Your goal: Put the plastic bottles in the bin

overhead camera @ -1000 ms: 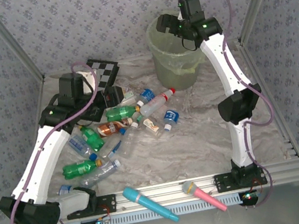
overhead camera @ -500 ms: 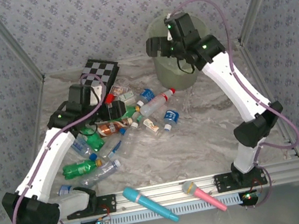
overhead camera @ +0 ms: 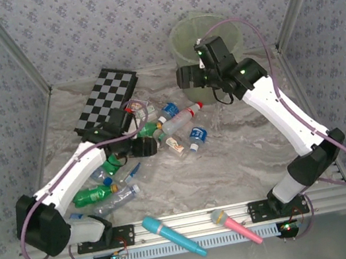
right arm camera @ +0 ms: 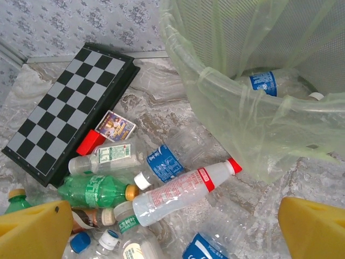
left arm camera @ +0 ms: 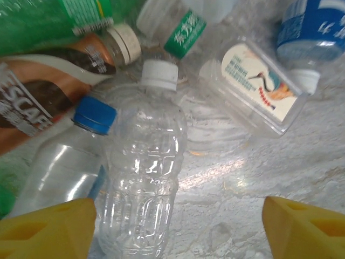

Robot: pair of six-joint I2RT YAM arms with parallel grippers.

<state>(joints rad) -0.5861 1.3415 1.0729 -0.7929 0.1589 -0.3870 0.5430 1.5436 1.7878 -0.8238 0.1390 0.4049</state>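
Several plastic bottles [overhead camera: 160, 132] lie in a heap on the table's left half. My left gripper [overhead camera: 142, 147] hangs low over them, open. In the left wrist view a clear white-capped bottle [left arm camera: 143, 183] lies between the yellow fingertips [left arm camera: 48, 226], close to the left one, with a blue-capped bottle [left arm camera: 70, 162] beside it. The left gripper [left arm camera: 178, 232] grips nothing. My right gripper [overhead camera: 189, 76] hovers open beside the pale green bin [overhead camera: 200, 37], above a red-capped bottle [right arm camera: 183, 194]. The right gripper [right arm camera: 175, 237] is empty. A blue-labelled bottle [right arm camera: 264, 83] lies inside the bin [right arm camera: 215, 91].
A folded chessboard [overhead camera: 104, 101] lies at the back left, with a red block [right arm camera: 90, 143] and a card [right arm camera: 114, 125] at its edge. A cyan microphone [overhead camera: 173, 235] and a pink one [overhead camera: 233, 225] rest on the front rail. Patterned walls enclose the table.
My left arm has swung forward and down onto the bottle heap, its jaws narrowing. The right gripper has left the bin's mouth and come down to the left, towards the bottles.
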